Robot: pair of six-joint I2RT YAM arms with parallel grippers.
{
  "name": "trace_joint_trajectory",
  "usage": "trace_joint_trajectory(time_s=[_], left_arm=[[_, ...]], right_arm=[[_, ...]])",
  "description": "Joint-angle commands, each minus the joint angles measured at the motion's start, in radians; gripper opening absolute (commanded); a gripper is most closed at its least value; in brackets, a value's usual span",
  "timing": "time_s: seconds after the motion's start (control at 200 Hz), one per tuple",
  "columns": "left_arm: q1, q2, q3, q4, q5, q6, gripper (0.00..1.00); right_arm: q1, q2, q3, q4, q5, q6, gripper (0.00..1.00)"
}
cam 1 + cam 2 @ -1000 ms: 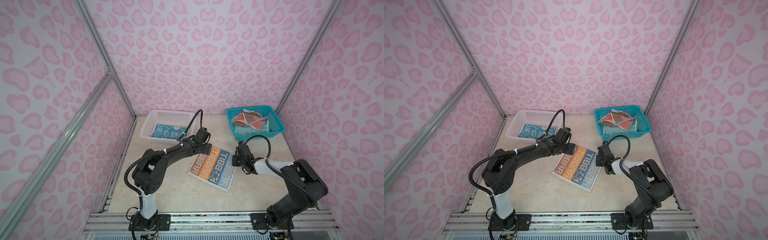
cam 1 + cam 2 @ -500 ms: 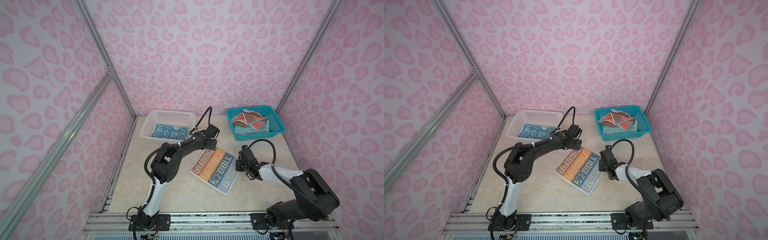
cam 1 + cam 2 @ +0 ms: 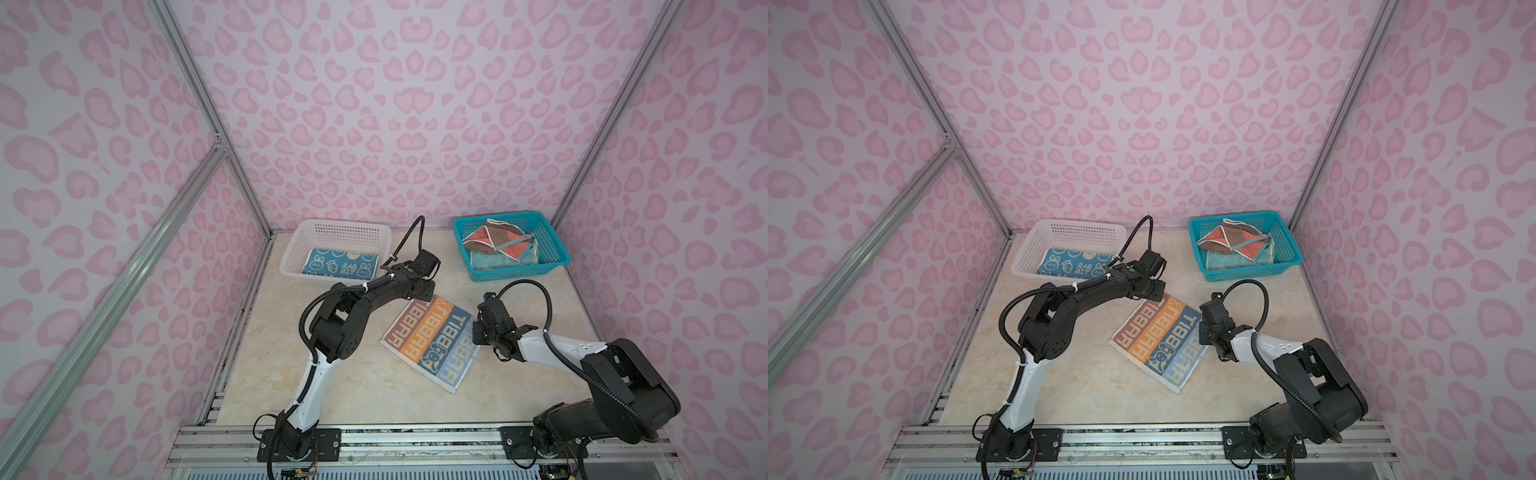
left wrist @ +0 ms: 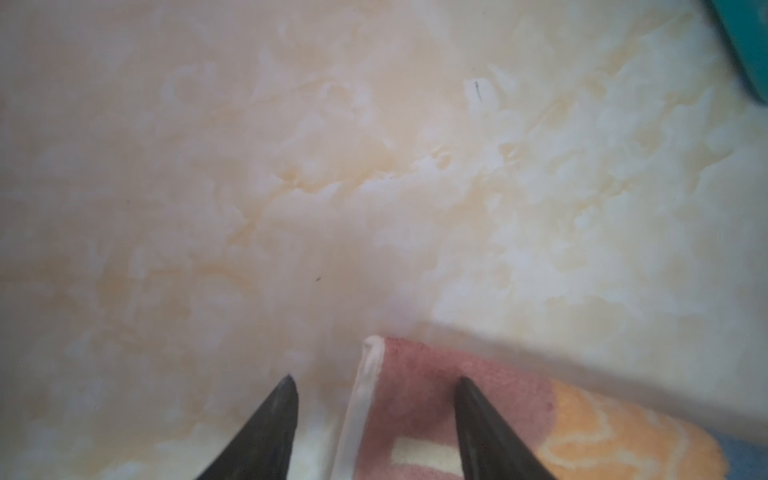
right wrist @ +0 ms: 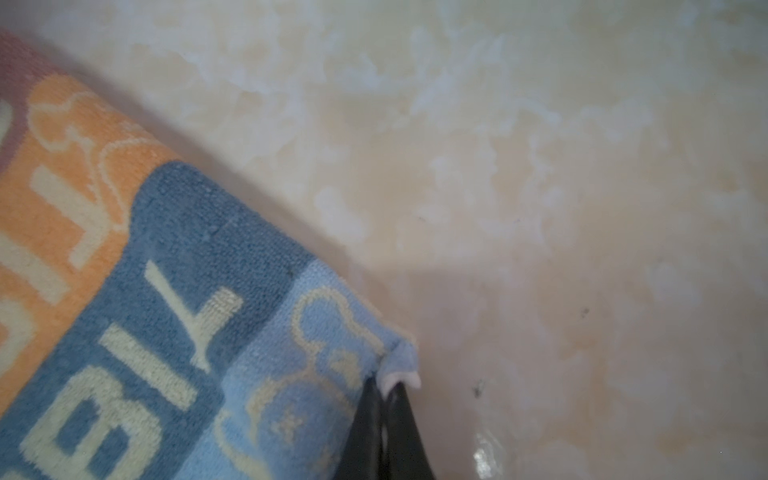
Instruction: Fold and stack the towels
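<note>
A: Where does the lettered towel (image 3: 432, 336) lie?

B: Spread flat on the marbled table (image 3: 332, 374), between the two arms and askew to the table's edges. It has bands of dull red, orange, blue and pale blue, with big white letters, a small rabbit figure in the middle and a white hem.

A: And the right gripper (image 5: 385, 384)?

B: Pinched tight on the pale-blue corner, which puckers up between the black fingers.

A: The left gripper (image 4: 374, 379)?

B: Its jaws stand apart at the dull-red corner, low over it. One finger (image 4: 274, 415) is over bare table and the other is over the cloth, with the white hem between them. They hold nothing.

A: The other towels?

B: The rabbit towel (image 3: 340, 264), blue with white rabbits, lies folded in the white basket (image 3: 332, 232) at the back. The orange-brown towel (image 3: 494, 241) with white edging lies crumpled on top of the teal towel (image 3: 490, 259) in the teal basket (image 3: 548, 249)
</note>
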Motion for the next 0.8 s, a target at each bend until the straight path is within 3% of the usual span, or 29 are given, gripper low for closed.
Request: trace_joint_trajectory(time_s=[0.0,0.105,0.365,0.445,0.615,0.795], left_arm=[[0.003,0.031,0.031,0.006,0.024,0.002,0.57],[0.004,0.062,0.048,0.008,0.037,0.007,0.49],[0.013,0.085,0.044,-0.002,0.050,-0.002,0.19],[0.018,0.079,0.037,0.004,0.049,-0.003,0.03],[0.020,0.037,-0.006,0.048,0.047,0.008,0.02],[0.021,-0.097,-0.152,0.221,0.018,0.014,0.02]], right_arm=[[0.006,0.017,0.002,-0.014,-0.007,-0.008,0.00],[0.012,0.023,0.002,-0.011,-0.007,-0.008,0.00],[0.014,0.021,0.005,-0.017,-0.002,-0.014,0.00],[0.014,0.025,0.011,-0.019,-0.001,-0.015,0.00],[0.012,0.023,0.012,-0.011,-0.007,-0.023,0.00],[-0.004,-0.009,0.042,-0.013,-0.012,-0.045,0.00]])
